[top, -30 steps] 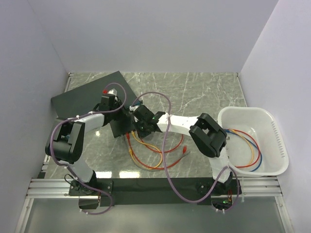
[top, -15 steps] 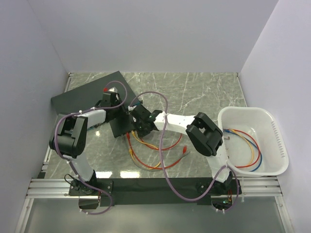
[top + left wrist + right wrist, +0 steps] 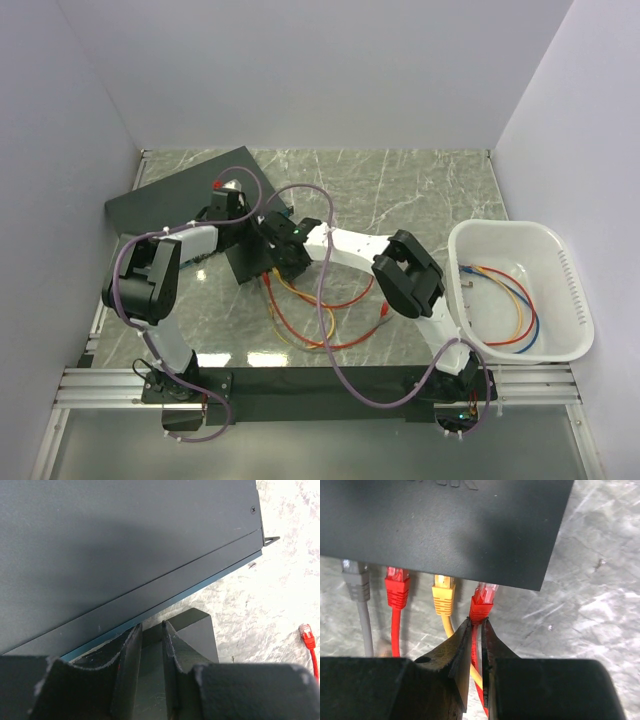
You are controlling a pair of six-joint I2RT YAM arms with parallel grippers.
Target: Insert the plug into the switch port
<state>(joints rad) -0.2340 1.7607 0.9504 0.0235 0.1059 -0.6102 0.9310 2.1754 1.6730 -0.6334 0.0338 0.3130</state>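
Note:
The small black box point(image 3: 445, 525) lies on the marble with grey, red and yellow plugs in its near edge. The switch port openings are hidden under that edge. A red plug point(image 3: 482, 602) has its clear tip at the edge, right of the yellow one. My right gripper point(image 3: 476, 622) is shut on this plug's cable just behind the boot. In the top view the right gripper point(image 3: 275, 245) sits at the box point(image 3: 250, 258). My left gripper point(image 3: 150, 626) is partly open at the box's far side, seen from above as the left gripper point(image 3: 232, 222).
A large dark slab point(image 3: 180, 195) with a blue front strip lies just behind the box. Red and yellow cables point(image 3: 310, 320) loop across the table, with a loose red plug point(image 3: 382, 310) at the right. A white tub point(image 3: 575, 290) with more cables stands at the right.
My right gripper has shifted only slightly with the red plug, at the box's near edge. The left arm shifted slightly, then held still.

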